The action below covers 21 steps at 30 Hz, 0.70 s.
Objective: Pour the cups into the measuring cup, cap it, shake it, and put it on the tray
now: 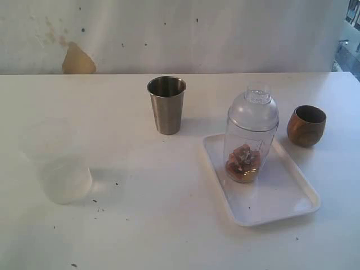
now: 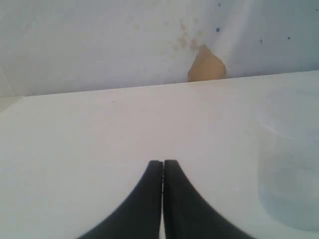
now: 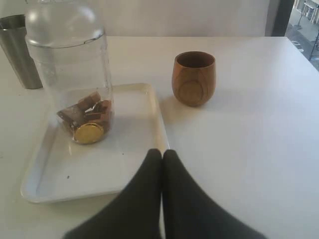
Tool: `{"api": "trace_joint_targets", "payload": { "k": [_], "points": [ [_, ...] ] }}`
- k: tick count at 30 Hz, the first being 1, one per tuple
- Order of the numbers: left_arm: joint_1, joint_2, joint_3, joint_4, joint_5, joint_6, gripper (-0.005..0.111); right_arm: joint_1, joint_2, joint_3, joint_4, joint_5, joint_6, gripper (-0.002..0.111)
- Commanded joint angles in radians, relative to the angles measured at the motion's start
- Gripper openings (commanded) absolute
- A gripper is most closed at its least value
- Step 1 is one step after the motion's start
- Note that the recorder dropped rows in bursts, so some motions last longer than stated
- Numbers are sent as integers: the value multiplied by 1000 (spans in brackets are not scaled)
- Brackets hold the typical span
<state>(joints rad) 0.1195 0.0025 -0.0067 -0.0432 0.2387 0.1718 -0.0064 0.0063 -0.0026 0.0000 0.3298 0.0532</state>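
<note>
Left claw (image 2: 162, 165) and right claw (image 3: 162, 154) sit closed, empty; measuring cup (image 1: 251, 151), cap (image 1: 253, 112) on, stands on tray (image 1: 284, 198); wooden cup (image 1: 306, 126) beside tray.

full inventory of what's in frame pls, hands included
steel tumbler: 1, silver, upright on table, left of tray
wooden cup: 1, brown, upright on table, right of tray
measuring cup: 1, clear, upright on tray
cap: 1, clear dome, on measuring cup
contents: brown pieces plus gold disc, measuring cup bottom
tray: 1, white, table right side
frosted cup: 1, translucent, table left side
table: 1, white
left hand: black, shut, empty
right hand: black, shut, empty
</note>
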Motion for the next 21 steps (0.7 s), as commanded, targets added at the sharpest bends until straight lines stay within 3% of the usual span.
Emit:
{"api": "trace_joint_targets", "payload": {
  "k": [1, 3, 9, 21],
  "points": [
    [-4, -3, 7, -15, -6, -80, 1, -4, -6, 3, 0, -8, 2, 0],
    [-4, -3, 7, -15, -6, -126, 1, -4, -6, 3, 0, -8, 2, 0],
    [-4, -3, 7, -8, -4, -36, 1, -4, -6, 3, 0, -8, 2, 0],
    [-4, -3, 7, -8, -4, -40, 1, -4, -6, 3, 0, -8, 2, 0]
  ]
}}
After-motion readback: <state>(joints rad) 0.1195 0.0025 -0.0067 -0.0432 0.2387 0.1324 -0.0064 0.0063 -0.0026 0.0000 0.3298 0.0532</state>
